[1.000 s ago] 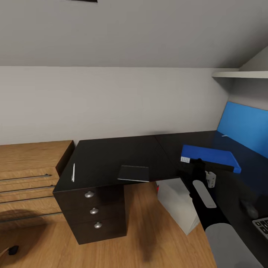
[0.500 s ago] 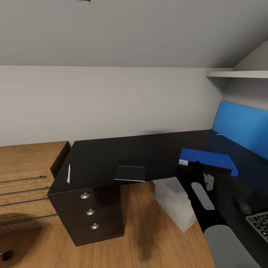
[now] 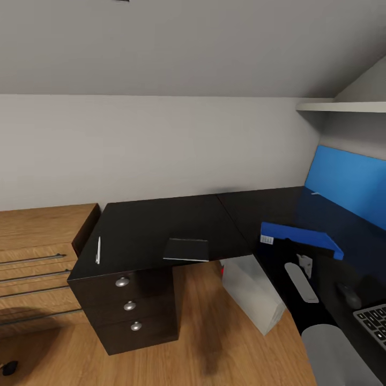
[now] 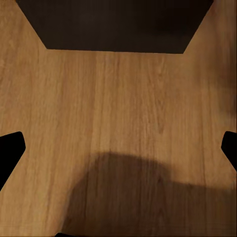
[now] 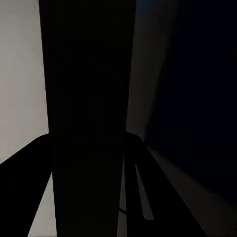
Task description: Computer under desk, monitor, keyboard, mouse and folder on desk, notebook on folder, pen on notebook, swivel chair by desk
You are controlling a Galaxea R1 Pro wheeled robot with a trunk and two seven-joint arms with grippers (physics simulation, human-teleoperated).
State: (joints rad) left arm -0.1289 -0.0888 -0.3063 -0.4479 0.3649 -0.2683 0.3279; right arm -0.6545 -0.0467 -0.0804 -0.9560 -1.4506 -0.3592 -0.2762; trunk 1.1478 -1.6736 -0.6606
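Observation:
The blue folder (image 3: 308,237) hangs tilted just over the right wing of the black desk (image 3: 161,220), and my right gripper (image 3: 287,245) is shut on its near edge. In the right wrist view a dark flat slab (image 5: 89,123) stands between the fingers. The dark notebook (image 3: 186,250) lies at the desk's front edge, with the white pen (image 3: 98,250) further left above the drawer block. Beside my right arm are the mouse (image 3: 348,292) and the corner of the keyboard (image 3: 373,319). The pale computer (image 3: 252,295) stands under the desk. My left gripper (image 4: 118,148) is open over the wood floor.
A light-wood drawer unit (image 3: 37,252) adjoins the desk on the left. A blue wall panel (image 3: 348,182) and a white shelf (image 3: 343,107) are at the right. The black drawer block (image 3: 128,305) has three round knobs. Wood floor (image 3: 203,343) lies in front.
The view swung a little, so everything shifted left. Since then my right gripper has carried the folder slightly right and toward me.

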